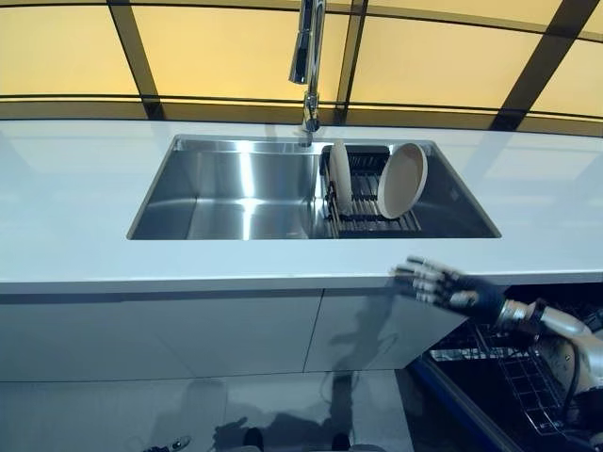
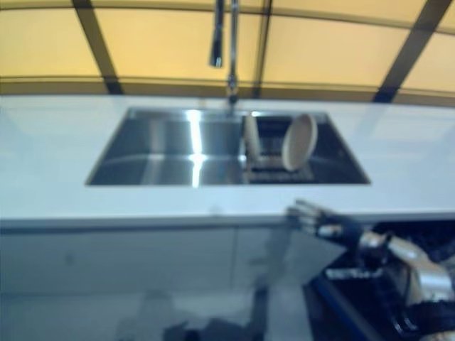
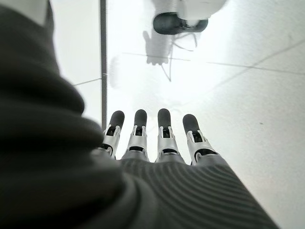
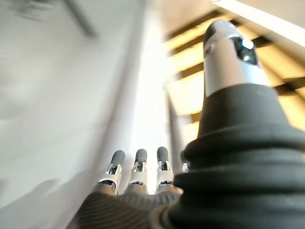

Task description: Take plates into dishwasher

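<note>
Head view: two plates point(image 1: 402, 180) stand on edge in the rack point(image 1: 369, 218) in the sink point(image 1: 236, 193), and the right hand point(image 1: 435, 283) hangs just below the counter point(image 1: 85, 202) edge, fingers straight, holding nothing. Left wrist view: left hand point(image 3: 152, 143) has its fingers out straight over the floor, empty. Right wrist view: same deal, straight fingers point(image 4: 138, 167), nothing held.

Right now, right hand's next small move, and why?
Probably raise the right hand above the counter edge and reach toward the tilted plate in the sink rack. The hand is open, holds nothing and sits below the counter front, while both plates stand in the rack and the dishwasher basket waits open below.
</note>
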Tool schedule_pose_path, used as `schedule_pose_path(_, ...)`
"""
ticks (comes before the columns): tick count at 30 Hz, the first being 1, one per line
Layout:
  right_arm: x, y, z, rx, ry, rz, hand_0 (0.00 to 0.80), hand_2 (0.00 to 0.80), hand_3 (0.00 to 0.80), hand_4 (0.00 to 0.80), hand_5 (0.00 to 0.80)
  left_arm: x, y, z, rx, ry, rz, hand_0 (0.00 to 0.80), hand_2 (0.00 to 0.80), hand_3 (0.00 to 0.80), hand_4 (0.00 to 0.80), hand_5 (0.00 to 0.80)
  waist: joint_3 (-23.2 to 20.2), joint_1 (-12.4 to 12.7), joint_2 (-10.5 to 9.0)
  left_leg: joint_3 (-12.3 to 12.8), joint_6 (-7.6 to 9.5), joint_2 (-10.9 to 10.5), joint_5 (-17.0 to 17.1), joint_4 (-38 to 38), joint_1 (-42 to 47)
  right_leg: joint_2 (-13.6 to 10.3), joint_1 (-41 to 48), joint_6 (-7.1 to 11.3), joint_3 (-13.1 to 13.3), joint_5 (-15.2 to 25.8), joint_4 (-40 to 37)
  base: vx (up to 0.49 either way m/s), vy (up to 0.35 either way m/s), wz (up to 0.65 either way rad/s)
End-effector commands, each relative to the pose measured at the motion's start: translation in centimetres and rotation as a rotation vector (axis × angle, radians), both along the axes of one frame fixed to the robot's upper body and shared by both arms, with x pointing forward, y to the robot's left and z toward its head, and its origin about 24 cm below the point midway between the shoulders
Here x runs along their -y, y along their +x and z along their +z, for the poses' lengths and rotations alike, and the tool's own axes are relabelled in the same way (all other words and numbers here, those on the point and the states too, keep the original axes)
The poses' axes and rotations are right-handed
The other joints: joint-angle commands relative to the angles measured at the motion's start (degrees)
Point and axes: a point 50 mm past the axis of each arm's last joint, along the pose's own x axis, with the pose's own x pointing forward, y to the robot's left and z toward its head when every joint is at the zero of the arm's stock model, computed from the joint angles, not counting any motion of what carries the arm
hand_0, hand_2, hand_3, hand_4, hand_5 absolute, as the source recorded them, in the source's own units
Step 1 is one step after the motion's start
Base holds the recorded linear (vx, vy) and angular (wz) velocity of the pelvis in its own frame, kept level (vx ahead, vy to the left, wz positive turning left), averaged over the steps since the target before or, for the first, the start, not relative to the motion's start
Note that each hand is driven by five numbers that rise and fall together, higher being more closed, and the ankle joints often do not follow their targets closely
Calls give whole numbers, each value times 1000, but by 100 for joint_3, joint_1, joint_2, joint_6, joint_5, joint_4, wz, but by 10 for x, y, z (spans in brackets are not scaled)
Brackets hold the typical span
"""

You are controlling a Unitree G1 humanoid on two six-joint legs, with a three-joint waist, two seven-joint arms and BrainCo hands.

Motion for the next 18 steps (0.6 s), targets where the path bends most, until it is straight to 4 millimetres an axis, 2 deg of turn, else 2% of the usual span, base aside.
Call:
schedule_pose_path(1,23,27,63,264,172,-251,0,0,0,0,0,-8,-2,2,-36,39,-42,0,0,0,0,0,-185,233,-145,153,-45,216,-409,137,257,-196,-36,351,185,-154,366,80,-8,5)
schedule_pose_path(4,48,32,97,334,158,-468,0,0,0,0,0,-1,-6,-2,-53,23,-54,0,0,0,0,0,-220,251,-130,176,-71,247,-455,114,372,-202,69,339,169,-188,330,77,4,2)
schedule_pose_path(8,69,33,140,412,168,-674,0,0,0,0,0,5,-6,-4,-59,16,-53,0,0,0,0,0,-232,267,-146,189,-96,263,-519,217,395,-222,129,324,195,-198,301,49,21,1)
schedule_pose_path(9,75,33,162,433,208,-778,0,0,0,0,0,6,-5,-4,-62,14,-57,0,0,0,0,0,-222,286,-165,193,-97,258,-576,330,373,-236,157,309,198,-211,297,42,33,-5)
schedule_pose_path(12,79,41,182,374,245,-902,0,0,0,0,0,6,-2,-4,-66,15,-62,0,0,0,0,0,-202,343,-205,184,-84,215,-687,543,315,-303,196,332,183,-171,266,45,45,-3)
schedule_pose_path(15,81,50,194,343,173,-1005,0,0,0,0,0,5,0,-3,-69,20,-62,0,0,0,0,0,-182,414,-209,193,-6,151,-746,594,309,-386,238,387,144,-162,303,64,56,-5)
schedule_pose_path(16,81,54,196,338,114,-1057,0,0,0,0,0,2,3,-2,-73,26,-74,0,0,0,0,0,-164,455,-200,194,74,96,-773,576,319,-399,229,399,84,-270,566,52,49,-8)
schedule_pose_path(17,80,56,200,335,89,-1075,0,0,0,0,0,-1,4,0,-73,33,-87,0,0,0,0,0,-160,453,-190,164,146,32,-722,517,303,-387,68,419,81,-198,886,49,49,-13)
schedule_pose_path(18,77,58,203,332,62,-1081,0,0,0,0,0,-5,7,2,-71,43,-94,0,0,0,0,0,-111,424,-146,123,181,14,-674,417,357,-363,-279,467,96,38,1541,24,22,-18)
